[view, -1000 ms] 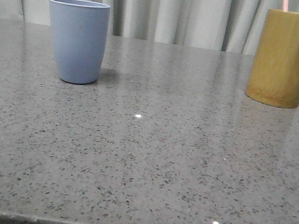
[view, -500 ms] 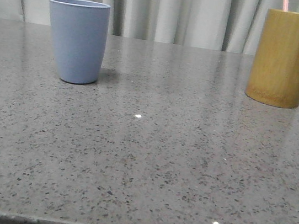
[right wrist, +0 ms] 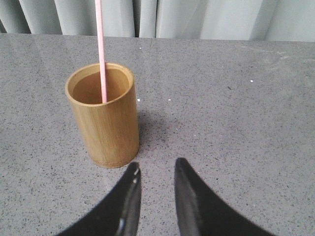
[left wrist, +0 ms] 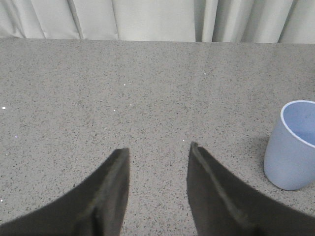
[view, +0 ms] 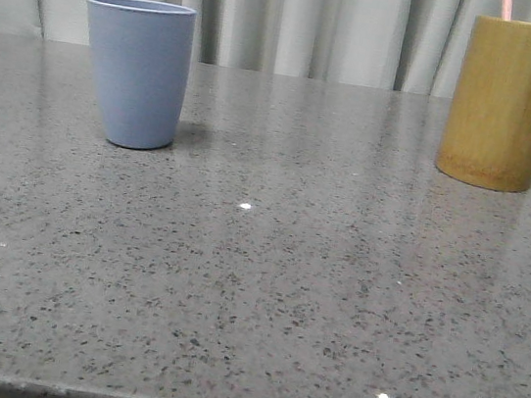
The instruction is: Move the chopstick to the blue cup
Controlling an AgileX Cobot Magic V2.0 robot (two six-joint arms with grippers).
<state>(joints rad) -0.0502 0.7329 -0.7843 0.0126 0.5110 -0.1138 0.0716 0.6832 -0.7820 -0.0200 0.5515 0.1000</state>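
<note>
A speckled grey stone table [view: 253,286] fills the foreground, bare at its near edge. Neither arm appears in the front view. Each wrist camera shows only dark fingertips, the rest cut off by the frame. The left gripper [left wrist: 157,153] hovers above bare table with its fingers spread apart, holding nothing. The right gripper [right wrist: 156,169] also has a gap between its fingers and is empty.

Nothing on the table has moved since a second ago.

Farther back on the left stands the blue cup [view: 137,72], upright, its inside unseen from the front. Far right stands a bamboo holder [view: 508,102] with one pale pink chopstick [right wrist: 101,49] standing inside it, the top cut off. Pale curtains [view: 300,21] hang behind.
</note>
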